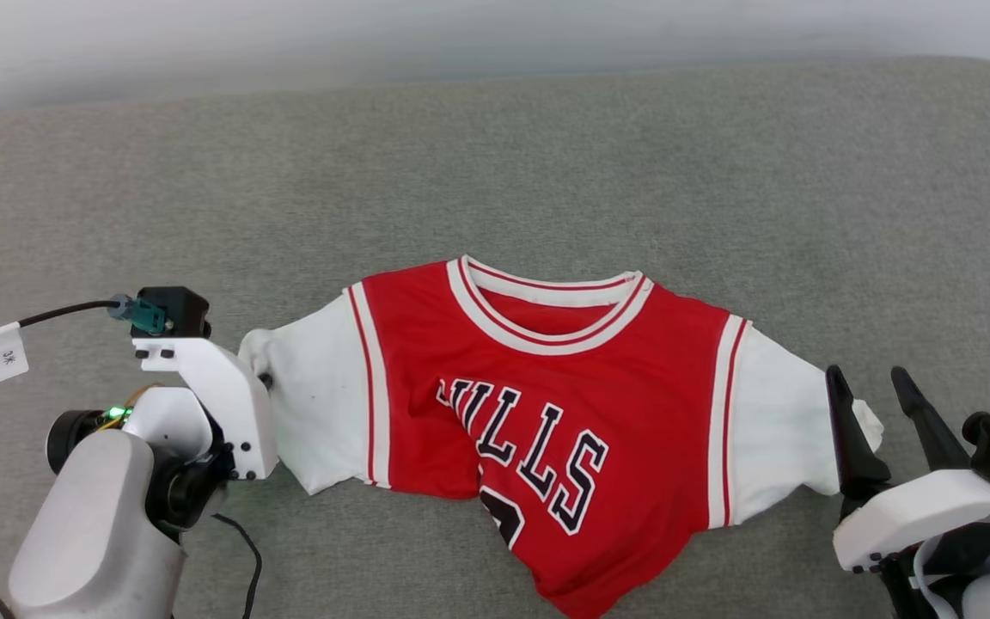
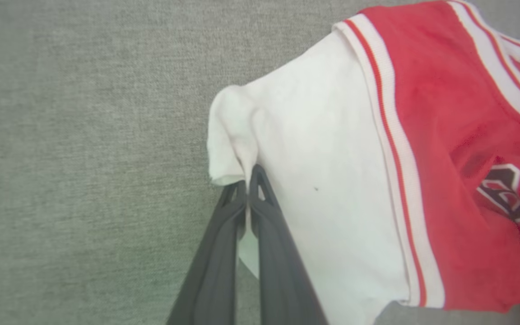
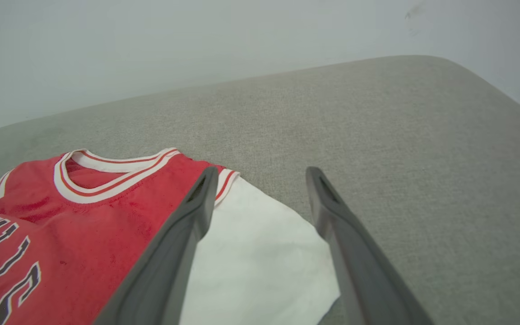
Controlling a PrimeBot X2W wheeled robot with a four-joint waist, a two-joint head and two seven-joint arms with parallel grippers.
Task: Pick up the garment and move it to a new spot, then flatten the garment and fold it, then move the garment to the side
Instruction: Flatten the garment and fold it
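The garment (image 1: 546,404), a red jersey with white sleeves and black lettering, lies face up on the grey cushion, its lower part bunched and creased. In the left wrist view my left gripper (image 2: 247,180) is shut on the edge of the white sleeve (image 2: 296,149), with a pinch of cloth puckered between the fingertips. In the head view that gripper's fingers are hidden under its white wrist housing (image 1: 229,395) at the garment's left sleeve. My right gripper (image 1: 873,387) stands open over the tip of the other white sleeve (image 3: 251,253), one finger above the cloth, one beyond its edge.
The grey upholstered surface (image 1: 495,172) extends well beyond the garment on all sides and ends at a pale wall (image 3: 197,45) at the back. A black cable with a white tag (image 1: 5,352) trails off the left arm.
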